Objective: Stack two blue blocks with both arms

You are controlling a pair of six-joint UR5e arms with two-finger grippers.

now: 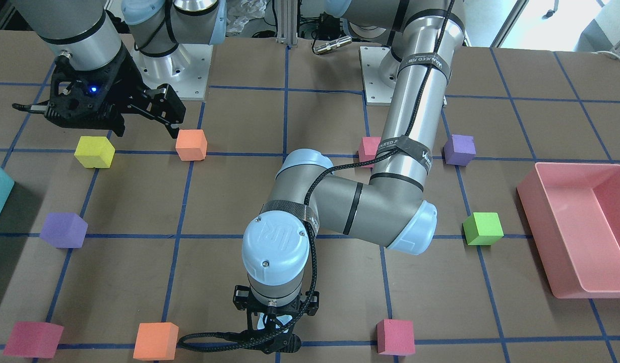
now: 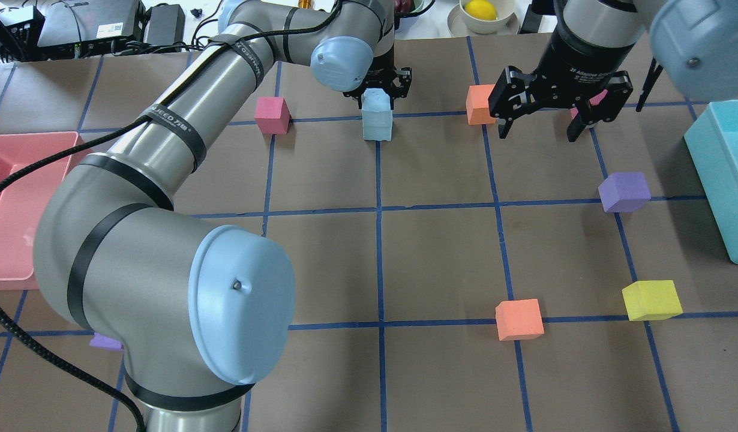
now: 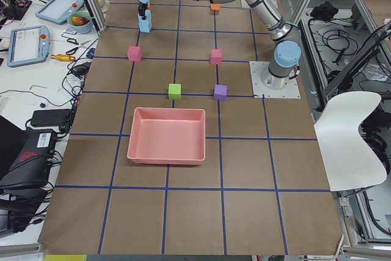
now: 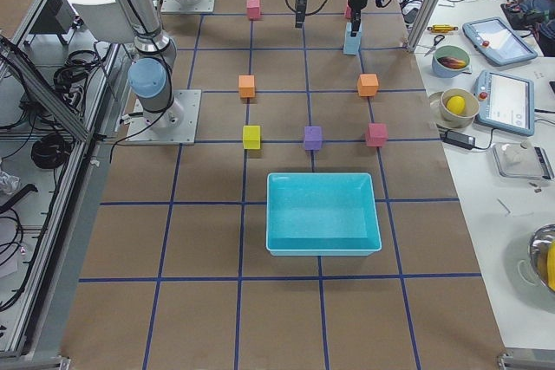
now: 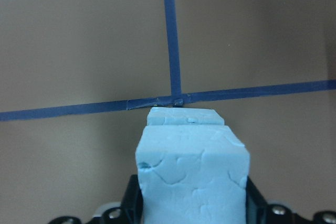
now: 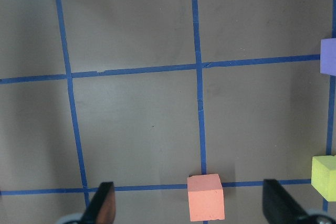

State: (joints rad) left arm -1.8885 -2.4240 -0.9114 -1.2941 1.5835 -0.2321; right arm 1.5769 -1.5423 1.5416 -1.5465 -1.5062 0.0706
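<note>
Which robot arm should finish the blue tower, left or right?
Left, probably. The left end effector is opening around the top blue block, resting on the lower blue block, so it only needs to move clear. The right end effector hangs open, apart, beside an orange cube.

1. "UR" logo embossed on the blue joint cap (image 1: 274,237) of the left arm (image 1: 390,201).
2. "VANJEED" in white on the black strap (image 1: 425,61) around the left arm.
3. White print on the right arm (image 2: 585,75) above its gripper starts "2F"; the rest is too small to read.
</note>
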